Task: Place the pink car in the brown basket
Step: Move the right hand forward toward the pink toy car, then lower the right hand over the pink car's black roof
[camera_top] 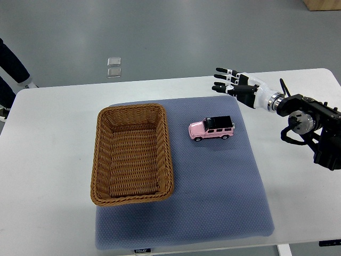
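Pink car on mat, apart from spread robot hand.

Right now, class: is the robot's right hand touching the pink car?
Apart. The top view shows the right hand open above the car, blue mat visible between them.

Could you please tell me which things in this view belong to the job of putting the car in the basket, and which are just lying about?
Belongs to the job:
- pink car, on the mat
- brown basket, empty, left of the car
- right hand, open, beyond the car

Just lying about:
- blue-grey mat beneath both
- white table
- two small clear squares on the floor
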`<control>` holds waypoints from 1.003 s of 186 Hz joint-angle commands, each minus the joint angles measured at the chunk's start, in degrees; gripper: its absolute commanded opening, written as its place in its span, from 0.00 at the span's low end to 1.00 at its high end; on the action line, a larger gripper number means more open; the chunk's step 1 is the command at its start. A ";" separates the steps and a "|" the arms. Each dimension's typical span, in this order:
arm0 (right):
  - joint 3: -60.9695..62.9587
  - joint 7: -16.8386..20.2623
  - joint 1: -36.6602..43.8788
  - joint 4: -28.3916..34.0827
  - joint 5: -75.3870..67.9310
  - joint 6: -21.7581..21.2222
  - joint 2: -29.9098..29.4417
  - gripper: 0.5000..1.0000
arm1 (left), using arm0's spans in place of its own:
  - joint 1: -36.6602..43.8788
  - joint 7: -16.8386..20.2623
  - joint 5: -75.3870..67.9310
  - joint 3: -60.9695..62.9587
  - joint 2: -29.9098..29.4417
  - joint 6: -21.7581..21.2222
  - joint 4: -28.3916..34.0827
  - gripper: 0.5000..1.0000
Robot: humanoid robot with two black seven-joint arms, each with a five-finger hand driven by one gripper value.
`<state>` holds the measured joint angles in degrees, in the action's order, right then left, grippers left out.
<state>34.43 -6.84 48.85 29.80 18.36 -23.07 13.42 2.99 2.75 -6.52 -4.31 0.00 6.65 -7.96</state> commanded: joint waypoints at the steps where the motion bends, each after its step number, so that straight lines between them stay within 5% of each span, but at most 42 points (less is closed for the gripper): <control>1: 0.20 -0.01 -0.07 0.00 0.01 0.13 0.03 0.85 | 0.00 -0.02 0.02 0.00 0.00 0.03 0.05 1.00; 72: -0.06 -1.15 0.11 1.40 2.56 -1.72 0.65 0.85 | -0.53 -0.02 0.02 0.00 0.00 -0.15 0.32 1.00; 126: -0.33 -7.57 0.11 5.88 24.70 -2.95 2.58 0.84 | -0.71 -0.02 0.02 0.00 0.00 -0.24 0.49 1.00; 186: -3.40 -10.64 3.88 11.24 45.79 -5.24 7.50 0.84 | -0.70 -0.02 0.02 0.09 0.00 -0.24 0.49 1.00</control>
<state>33.36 -16.46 50.55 39.80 56.60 -27.93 19.26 2.29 2.74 -6.50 -4.22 0.00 6.41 -7.46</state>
